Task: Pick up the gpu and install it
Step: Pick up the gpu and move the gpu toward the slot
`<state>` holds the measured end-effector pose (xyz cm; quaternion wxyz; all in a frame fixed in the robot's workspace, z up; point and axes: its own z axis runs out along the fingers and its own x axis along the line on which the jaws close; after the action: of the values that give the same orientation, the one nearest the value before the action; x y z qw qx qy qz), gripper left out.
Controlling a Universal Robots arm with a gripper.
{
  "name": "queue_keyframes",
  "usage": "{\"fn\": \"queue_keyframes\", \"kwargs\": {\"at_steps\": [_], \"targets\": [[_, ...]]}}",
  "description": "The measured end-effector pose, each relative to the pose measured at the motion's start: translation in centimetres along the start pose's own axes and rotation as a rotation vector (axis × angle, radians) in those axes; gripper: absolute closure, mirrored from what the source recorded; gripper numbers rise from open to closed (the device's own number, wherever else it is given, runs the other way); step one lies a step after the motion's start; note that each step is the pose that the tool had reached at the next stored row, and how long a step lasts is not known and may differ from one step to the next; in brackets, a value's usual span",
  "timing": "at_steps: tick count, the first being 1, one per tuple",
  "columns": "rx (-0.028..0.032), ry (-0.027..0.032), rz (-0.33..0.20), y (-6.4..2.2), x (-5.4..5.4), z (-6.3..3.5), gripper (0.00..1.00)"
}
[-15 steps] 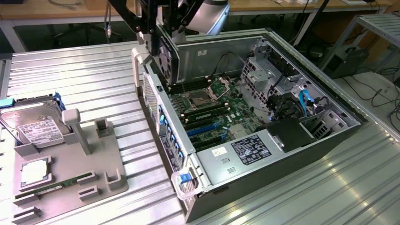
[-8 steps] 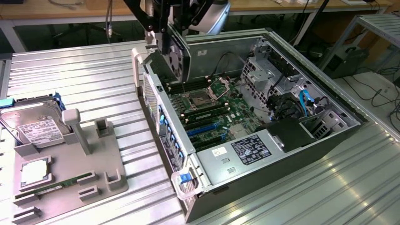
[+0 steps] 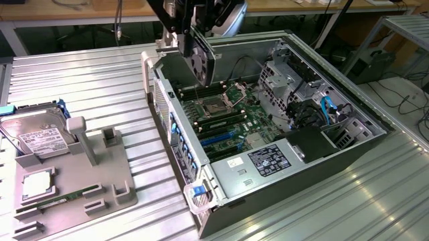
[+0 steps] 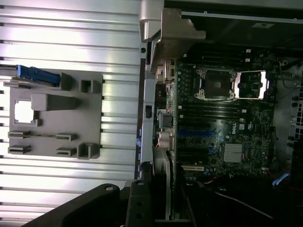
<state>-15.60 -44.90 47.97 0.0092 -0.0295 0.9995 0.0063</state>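
Tool [image 3: 194, 36]: 1, gripping 1 gpu [image 3: 203, 63] | over 1 open case [image 3: 231, 213]

Ribbed metal table [image 3: 87, 85], grooves running across. Flat on it, toward the edge at the exterior view's left: grey moulded holder [image 3: 110, 173]. Beside that, a strip of surface between: open computer case [image 3: 302, 191] on its side, reaching toward the opposite edge.
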Motion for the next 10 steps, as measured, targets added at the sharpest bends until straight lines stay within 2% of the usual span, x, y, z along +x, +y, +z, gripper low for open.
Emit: {"fn": "queue_keyframes", "kwargs": {"at_steps": [10], "targets": [[0.0,0.0001,-0.001,-0.11,-1.9,0.04,0.72]]}}
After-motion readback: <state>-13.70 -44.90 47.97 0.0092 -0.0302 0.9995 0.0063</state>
